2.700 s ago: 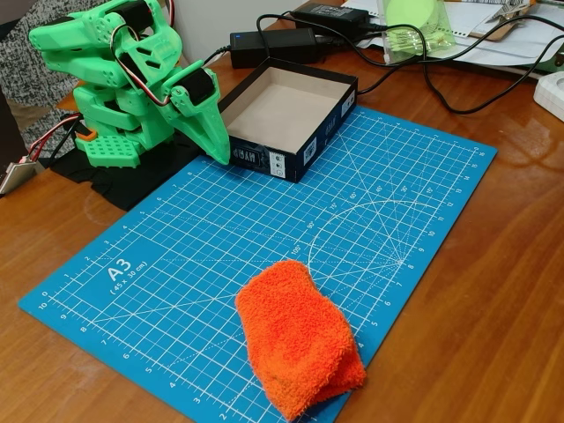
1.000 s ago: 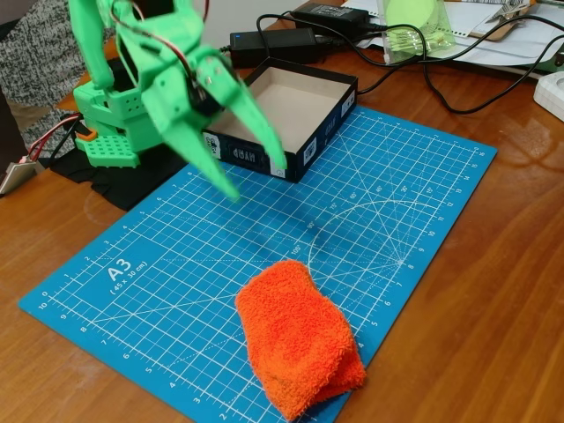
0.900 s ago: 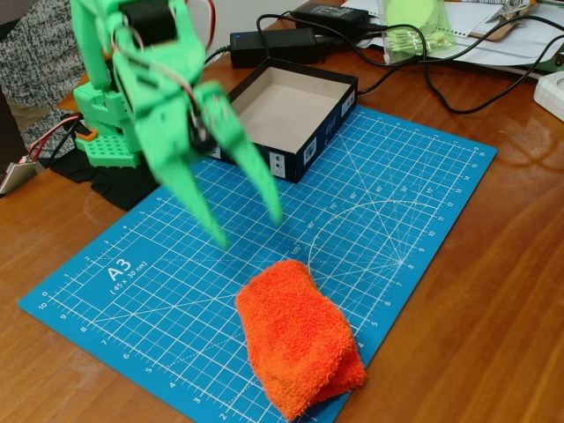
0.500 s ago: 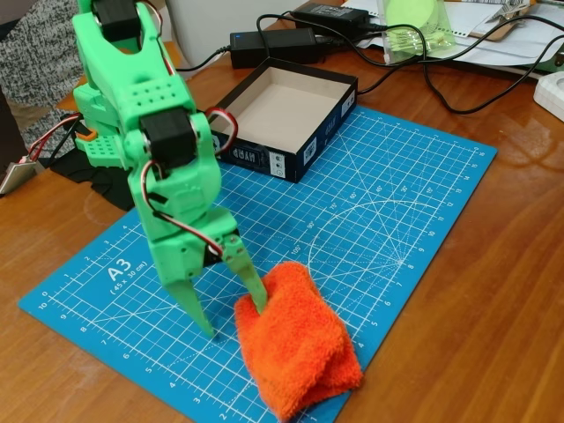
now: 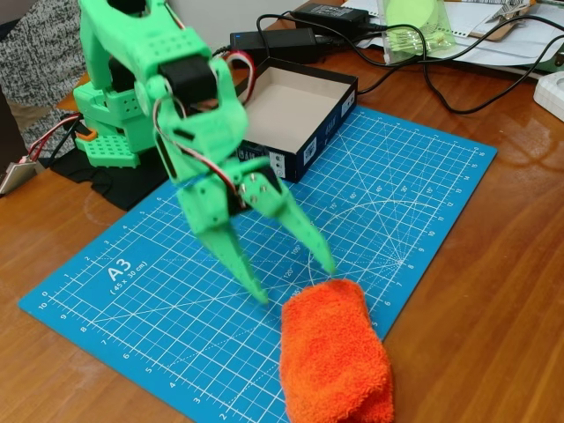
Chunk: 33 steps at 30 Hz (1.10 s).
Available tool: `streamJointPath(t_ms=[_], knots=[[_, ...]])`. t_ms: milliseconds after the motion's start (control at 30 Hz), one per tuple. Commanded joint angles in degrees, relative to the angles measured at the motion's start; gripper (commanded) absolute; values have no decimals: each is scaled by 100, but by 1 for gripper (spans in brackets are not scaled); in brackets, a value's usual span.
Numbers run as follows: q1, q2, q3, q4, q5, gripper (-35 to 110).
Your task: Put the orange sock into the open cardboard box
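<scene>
The gripper (image 5: 295, 280) hangs with jaws spread wide and empty just above the far end of the orange sock (image 5: 337, 357), whose long axis runs toward the camera, well apart from the open cardboard box (image 5: 291, 110).

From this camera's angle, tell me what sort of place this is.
Probably a hobbyist's or lab's work desk: a blue A3 cutting mat on a wooden table, power adapters with trailing cables, and papers behind.
</scene>
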Motion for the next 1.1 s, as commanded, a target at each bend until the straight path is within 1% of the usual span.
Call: streamJointPath(t_ms=[0, 67, 167, 267, 367, 467, 500, 567, 733, 833, 967, 1067], knots=[[-88, 123, -141, -176, 79, 33], [-88, -396, -483, -149, 79, 34], [18, -1371, -1459, 193, 220, 34], [70, -2180, -2188, 246, 316, 34], [62, -2593, -2461, 237, 343, 34], [-18, -2786, -2602, 237, 483, 31], [-53, -2821, -2619, 237, 536, 23], [-114, -2848, -2637, 237, 677, 0], [-167, -2663, -2646, 334, 1063, 0], [-176, -2206, -2584, 501, 1389, 0], [-325, -1055, -2268, 835, 2127, 0], [-571, -35, -2180, 1389, 3067, 0]])
